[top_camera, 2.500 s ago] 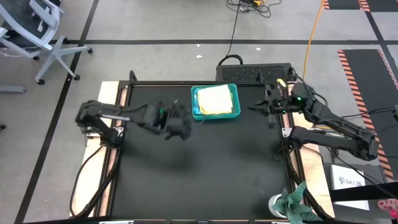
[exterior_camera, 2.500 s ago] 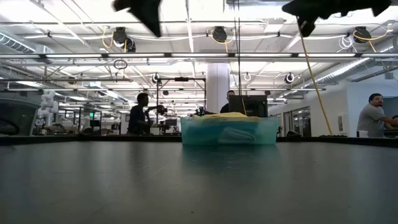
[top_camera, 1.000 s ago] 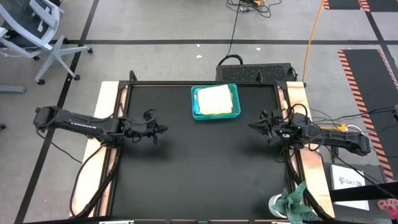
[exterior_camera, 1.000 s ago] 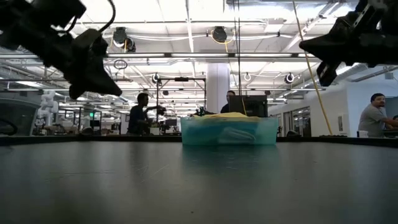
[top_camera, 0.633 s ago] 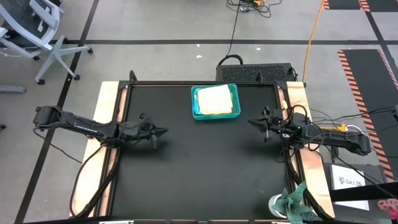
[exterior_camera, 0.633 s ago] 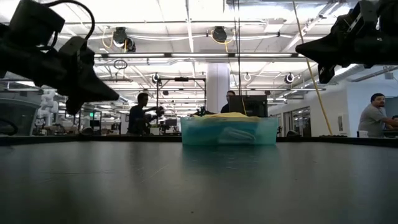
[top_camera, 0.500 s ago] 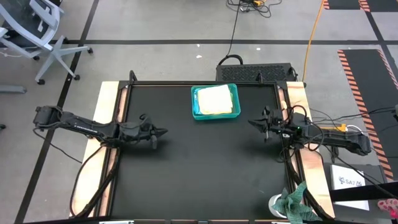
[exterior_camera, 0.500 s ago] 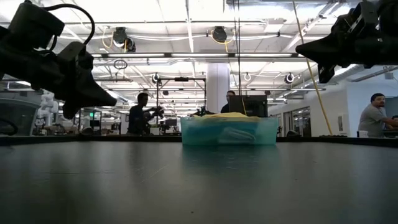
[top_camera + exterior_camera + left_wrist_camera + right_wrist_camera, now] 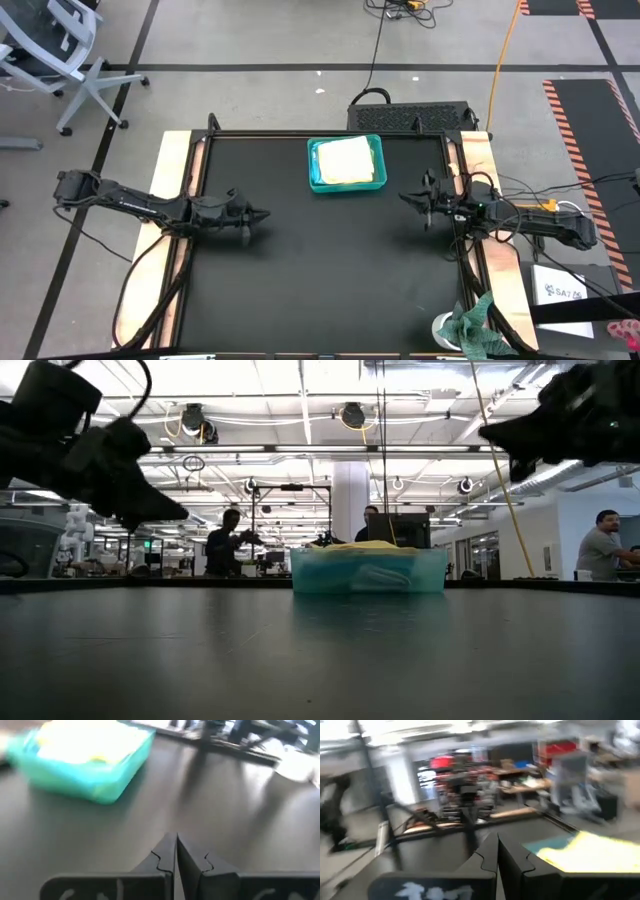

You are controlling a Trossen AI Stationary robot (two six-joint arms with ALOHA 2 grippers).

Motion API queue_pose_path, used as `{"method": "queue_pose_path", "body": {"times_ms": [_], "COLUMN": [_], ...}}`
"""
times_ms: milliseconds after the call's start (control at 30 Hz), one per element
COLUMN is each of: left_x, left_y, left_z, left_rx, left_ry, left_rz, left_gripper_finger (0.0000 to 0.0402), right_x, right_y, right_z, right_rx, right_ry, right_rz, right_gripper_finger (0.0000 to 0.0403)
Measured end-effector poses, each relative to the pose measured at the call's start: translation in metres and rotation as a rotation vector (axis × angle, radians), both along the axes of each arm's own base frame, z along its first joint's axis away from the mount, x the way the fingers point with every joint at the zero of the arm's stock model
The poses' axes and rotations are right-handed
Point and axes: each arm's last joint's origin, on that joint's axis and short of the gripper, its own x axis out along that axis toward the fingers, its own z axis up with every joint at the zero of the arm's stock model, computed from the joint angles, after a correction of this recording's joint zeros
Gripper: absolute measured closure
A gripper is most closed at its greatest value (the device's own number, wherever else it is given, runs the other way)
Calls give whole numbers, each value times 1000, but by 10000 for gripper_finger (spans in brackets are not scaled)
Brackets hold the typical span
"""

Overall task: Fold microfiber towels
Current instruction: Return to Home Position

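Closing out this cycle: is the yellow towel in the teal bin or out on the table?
In. The yellow towel lies flat inside the teal bin, its top showing above the rim in the low view.

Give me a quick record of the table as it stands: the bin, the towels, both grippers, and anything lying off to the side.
Bin: teal plastic bin, at the far middle of the black table
Towels: yellow microfiber towel, folded, on top in the bin; whatever lies under it is hidden
Left gripper: above the table's left side, fingers shut, holding nothing
Right gripper: above the table's right side, fingers shut, holding nothing
Off to the side: mottled green-and-white rag by the near right corner
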Motion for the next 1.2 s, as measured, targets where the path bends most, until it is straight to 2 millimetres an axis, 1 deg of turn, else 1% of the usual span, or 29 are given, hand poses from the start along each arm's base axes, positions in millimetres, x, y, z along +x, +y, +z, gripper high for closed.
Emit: {"method": "queue_pose_path", "body": {"times_ms": [100,167,200,400,500,567,667,1200], "left_x": [1,1,1,-1,-1,-1,-1,-1], "left_y": [-4,-5,-5,-6,-6,-6,-6,-6], "left_z": [3,3,3,-3,-3,-2,-2,-2], "left_rx": [138,169,177,220,230,231,231,194], "left_ry": [-16,-9,-2,61,62,58,58,53], "left_rz": [-108,-128,-131,-135,-138,-138,-138,-124], "left_gripper_finger": [385,385,385,385,385,385,385,385], "right_x": [0,-1,-1,0,0,1,1,1], "right_y": [6,9,10,12,14,14,13,13], "right_z": [4,4,3,-2,-5,-5,-5,-9], "right_rx": [-131,-185,-200,-219,-278,-310,-320,-315], "right_ry": [-33,-41,-37,13,31,28,41,74], "right_rz": [170,294,328,343,361,339,283,298], "right_gripper_finger": [403,403,403,403,403,403,403,403]}}
